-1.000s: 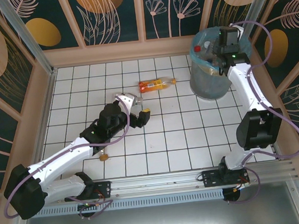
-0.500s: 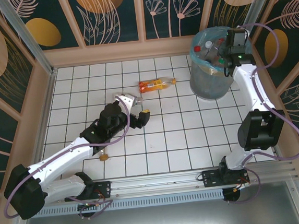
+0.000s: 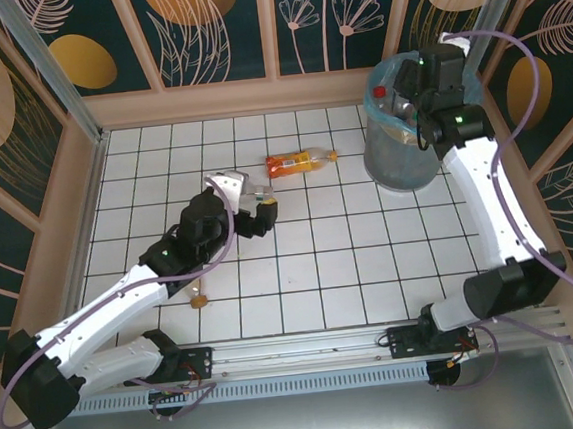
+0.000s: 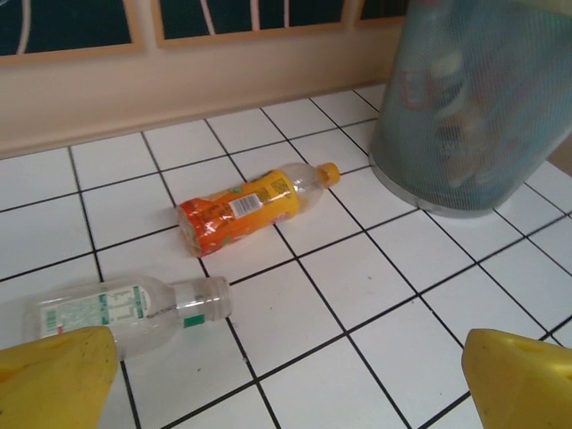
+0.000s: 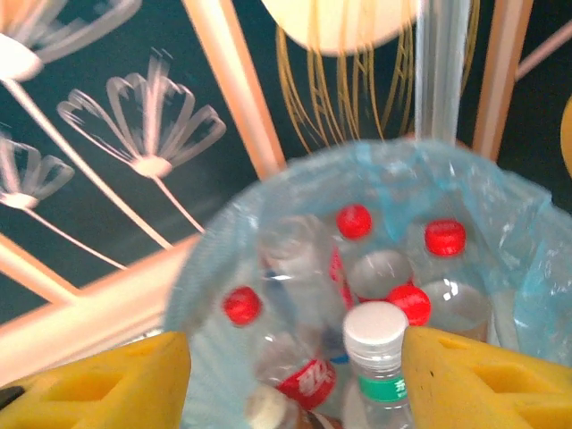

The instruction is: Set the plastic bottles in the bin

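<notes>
My right gripper (image 3: 418, 88) (image 5: 295, 375) hangs over the bin (image 3: 402, 154), a grey mesh bin with a light-blue bag liner (image 5: 214, 268). Its yellow fingers stand apart. A clear bottle with a white cap and green label (image 5: 377, 357) stands upright against the right finger, clear of the left one. Below it lie several red-capped bottles (image 5: 354, 221). My left gripper (image 3: 259, 212) (image 4: 286, 384) is open well above the tiles. A clear bottle with a pale green label (image 4: 134, 313) lies by its left finger. An orange-labelled bottle (image 3: 300, 161) (image 4: 246, 207) lies farther on.
The bin's mesh wall (image 4: 474, 107) rises right of the orange bottle. A bottle with an orange cap (image 3: 199, 301) lies on the tiles, partly hidden under the left arm. Wooden panel walls (image 3: 256, 95) close the tiled floor at the back and sides.
My right gripper has opened over the bin and its arm has swung outward. My left arm has shifted slightly left, its gripper still open.
</notes>
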Motion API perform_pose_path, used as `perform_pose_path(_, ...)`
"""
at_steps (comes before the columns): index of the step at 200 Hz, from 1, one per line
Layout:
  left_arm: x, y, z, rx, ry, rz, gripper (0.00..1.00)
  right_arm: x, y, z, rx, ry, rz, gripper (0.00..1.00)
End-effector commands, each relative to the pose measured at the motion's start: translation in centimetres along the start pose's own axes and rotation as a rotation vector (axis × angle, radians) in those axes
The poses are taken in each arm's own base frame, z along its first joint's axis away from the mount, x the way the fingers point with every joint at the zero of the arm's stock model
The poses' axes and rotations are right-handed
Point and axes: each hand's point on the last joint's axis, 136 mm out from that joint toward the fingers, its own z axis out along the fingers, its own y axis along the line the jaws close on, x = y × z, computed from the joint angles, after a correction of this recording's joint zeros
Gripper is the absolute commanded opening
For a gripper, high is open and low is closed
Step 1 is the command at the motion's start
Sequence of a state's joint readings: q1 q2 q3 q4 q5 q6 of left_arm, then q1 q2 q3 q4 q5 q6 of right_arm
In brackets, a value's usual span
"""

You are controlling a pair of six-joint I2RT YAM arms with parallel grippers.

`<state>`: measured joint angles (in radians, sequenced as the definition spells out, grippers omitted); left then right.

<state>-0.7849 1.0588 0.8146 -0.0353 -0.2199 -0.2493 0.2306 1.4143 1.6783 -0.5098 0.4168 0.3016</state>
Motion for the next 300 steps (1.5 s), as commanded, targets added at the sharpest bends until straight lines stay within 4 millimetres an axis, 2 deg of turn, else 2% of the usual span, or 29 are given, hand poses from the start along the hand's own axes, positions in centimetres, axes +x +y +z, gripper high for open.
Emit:
perform_pose_path(1,-1.0,1.4,-1.5,-0.074,-0.007,-0.070,0.98,-3.3,2.2,-3.9,-0.033,-0.130,0.002,0.64)
perform_pose_path(17,-0.8,1.9,-1.9,-0.096,0.006,-0.106,0.98,-2.2,6.1,-5.8,-0.148,-0.153,-0.036,0.62)
perform_pose_path(33,-0.6,2.3,-2.0,-0.105,0.023,-0.147,0.98,0.6,10.5,-6.7,-0.296,-0.134,-0.102,0.62)
perform_pose_path(44,-0.6,2.8,-1.9,-0.096,0.034,-0.192,0.98,4.0,14.7,-7.7,-0.460,-0.090,-0.180,0.62)
perform_pose_path(57,-0.6,3.9,-1.6,-0.076,0.048,-0.272,0.98,8.1,17.9,-8.1,-0.600,-0.040,-0.249,0.62)
perform_pose_path(80,-0.7,6.4,-1.2,-0.059,0.041,-0.377,0.97,15.2,21.7,-7.2,-0.770,0.083,-0.270,0.62)
perform_pose_path(98,-0.2,8.7,-0.6,-0.056,0.039,-0.462,0.97,20.8,24.0,-5.8,-0.829,0.211,-0.252,0.62)
perform_pose_path(123,1.0,12.5,-0.2,-0.134,0.041,-0.559,0.97,28.1,28.2,-6.9,-1.003,0.346,-0.318,0.63)
perform_pose_path(143,0.7,16.5,-2.3,-0.348,-0.026,-0.508,0.99,33.4,31.2,-7.8,-0.982,0.477,-0.314,0.64)
perform_pose_path(159,-0.2,19.7,-5.3,-0.560,-0.117,-0.430,0.99,37.7,33.2,-9.7,-0.957,0.557,-0.317,0.66)
perform_pose_path(172,-1.3,21.2,-8.1,-0.688,-0.196,-0.396,0.98,41.2,34.7,-11.9,-0.975,0.633,-0.319,0.68)
perform_pose_path(184,-2.3,21.9,-10.3,-0.760,-0.265,-0.382,0.99,44.2,35.7,-13.6,-0.978,0.707,-0.327,0.71)
perform_pose_path(205,-3.2,22.7,-14.2,-0.868,-0.369,-0.370,0.99,47.9,37.5,-16.2,-0.988,0.822,-0.357,0.74)
perform_pose_path(236,-3.4,22.9,-18.3,-0.949,-0.473,-0.358,0.98,51.9,38.1,-17.3,-0.903,0.885,-0.469,0.77)
perform_pose_path(265,-2.9,22.7,-19.6,-0.954,-0.496,-0.351,0.99,54.5,37.2,-16.8,-0.802,0.926,-0.551,0.78)
perform_pose_path(300,-2.4,22.1,-18.9,-0.881,-0.509,-0.372,0.99,56.7,36.4,-16.7,-0.762,0.958,-0.600,0.77)
